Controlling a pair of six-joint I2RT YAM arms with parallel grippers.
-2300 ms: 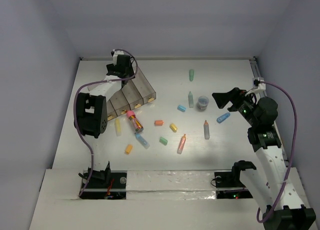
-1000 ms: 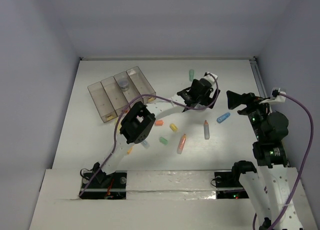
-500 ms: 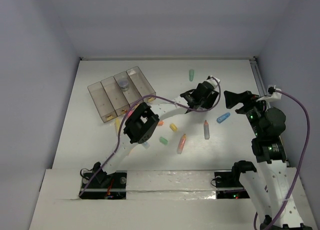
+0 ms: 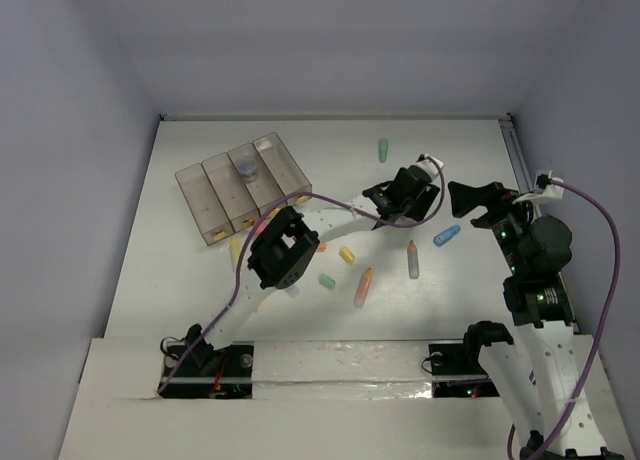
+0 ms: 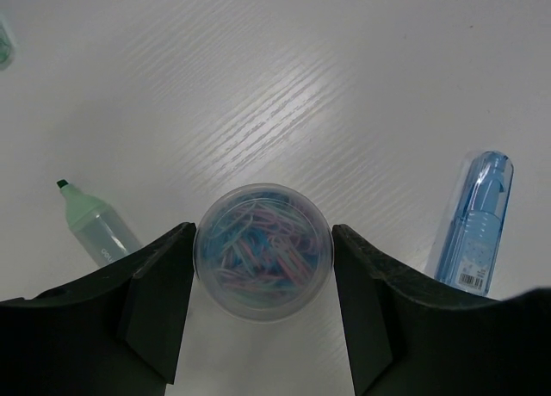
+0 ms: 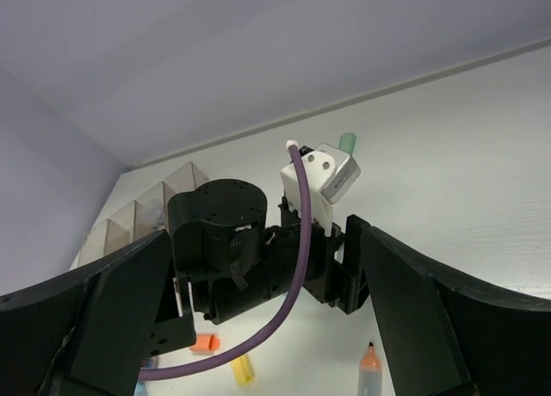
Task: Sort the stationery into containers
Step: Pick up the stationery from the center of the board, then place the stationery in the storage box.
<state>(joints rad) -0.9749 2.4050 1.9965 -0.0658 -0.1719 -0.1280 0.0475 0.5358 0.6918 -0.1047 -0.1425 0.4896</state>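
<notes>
- One tray (image 4: pixel 205 208), smoky clear, has four narrow compartments side by side. It lies well apart from both pairs of jaws, out past the left arm's elbow.
- There are two round pots. The paper-clip pot (image 5: pixel 263 251) is full of coloured clips. The grey pot (image 4: pixel 248 167) stands in the tray's third compartment from the left in the top view.
- The left gripper (image 5: pixel 263 232) has its jaws closed on the paper-clip pot. One finger touches each side, and the pot sits squarely between the fingertips.
- The right gripper (image 6: pixel 263 238) has its jaws spread wide with nothing between them. It is near the paper-clip pot but clear of it, facing the left arm's wrist.
- Five markers show:
  - The green marker (image 5: pixel 95 232) lies just outside one left finger.
  - The blue marker (image 5: pixel 478 219) lies just outside the other left finger.
  - The far green marker (image 4: pixel 383 150) lies beyond the left jaws.
  - The orange-tipped marker (image 4: pixel 413 260) lies on the near side of the left jaws.
  - The pink marker (image 4: pixel 363 287) also lies on the near side of the left jaws.
- Three short blocks show, all behind the left jaws beside that arm: the orange block (image 6: pixel 204 343), the yellow block (image 4: pixel 347 254) and the green block (image 4: pixel 327 279).
- More pieces lie partly hidden under the left arm, and they cannot be counted.
</notes>
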